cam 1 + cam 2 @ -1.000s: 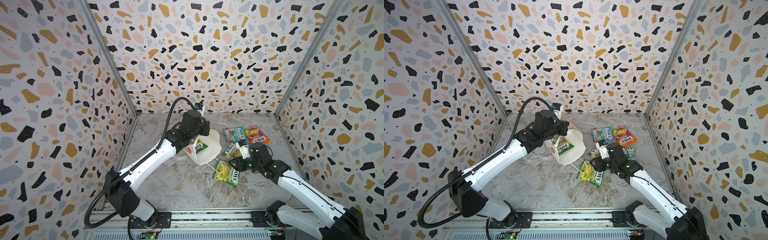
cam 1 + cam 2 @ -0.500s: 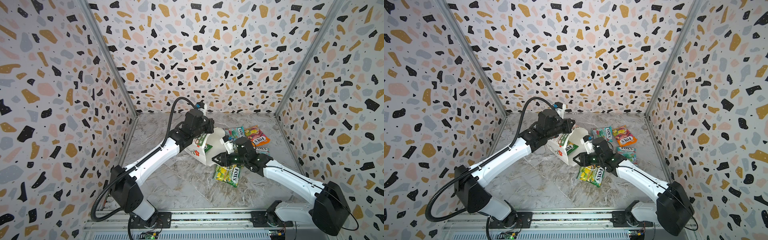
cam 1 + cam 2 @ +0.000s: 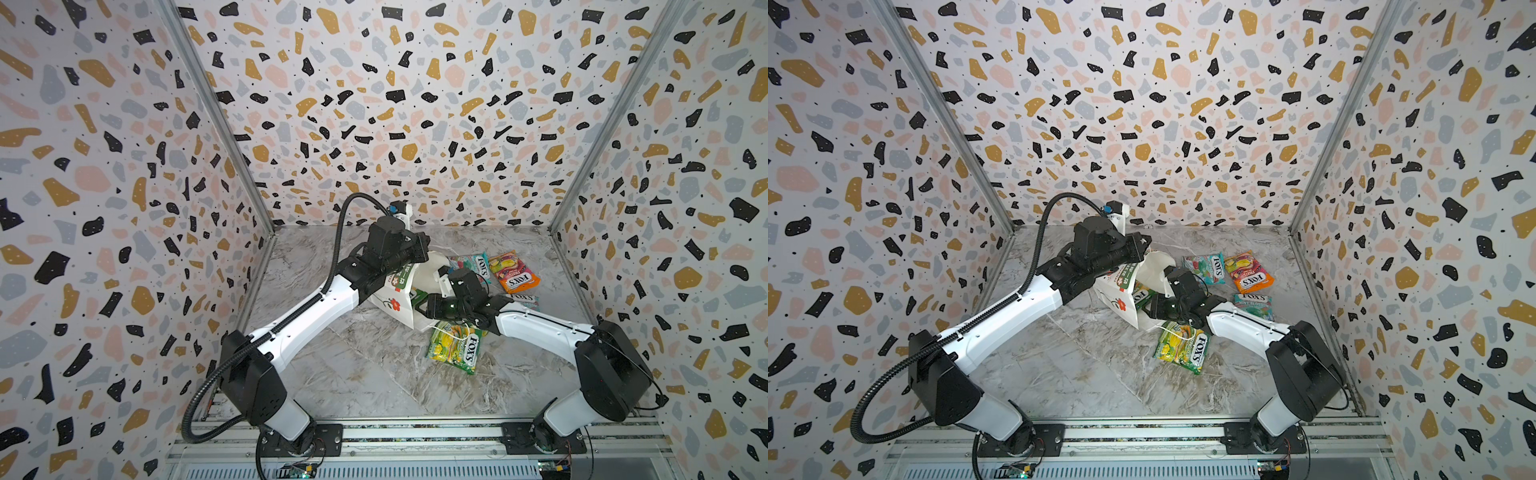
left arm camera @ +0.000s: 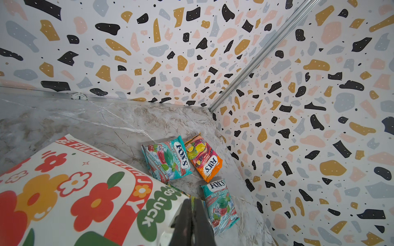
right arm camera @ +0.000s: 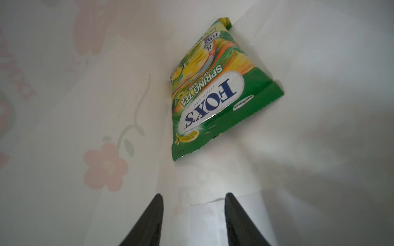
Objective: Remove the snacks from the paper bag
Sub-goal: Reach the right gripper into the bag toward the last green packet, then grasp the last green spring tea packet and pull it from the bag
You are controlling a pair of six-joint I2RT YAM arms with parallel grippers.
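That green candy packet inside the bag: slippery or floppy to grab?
Probably slippery: the green packet in the paper bag is glossy, catching glare. Likely floppy: its far corner looks crumpled. Its thin sealed edge should suit the open right gripper.

**Q:** How does the paper bag [image 3: 397, 301] lie?
**A:** White, printed with red flowers; tilted over at the middle of the desk [image 3: 365, 374], mouth facing right.

**Q:** What does it contain?
**A:** 1 inner green packet [image 5: 213, 95], its "FOX'S" oval showing, deep against a fold.

**Q:** And outside?
**A:** 5 lie flat, one mostly hidden behind the right arm. The green-yellow packet [image 3: 457, 347] is just before the mouth. The teal-red packet [image 3: 471, 264] lies just beside the orange packet [image 3: 513, 272], toward the back. The mint packet [image 3: 525, 300] is nearer.
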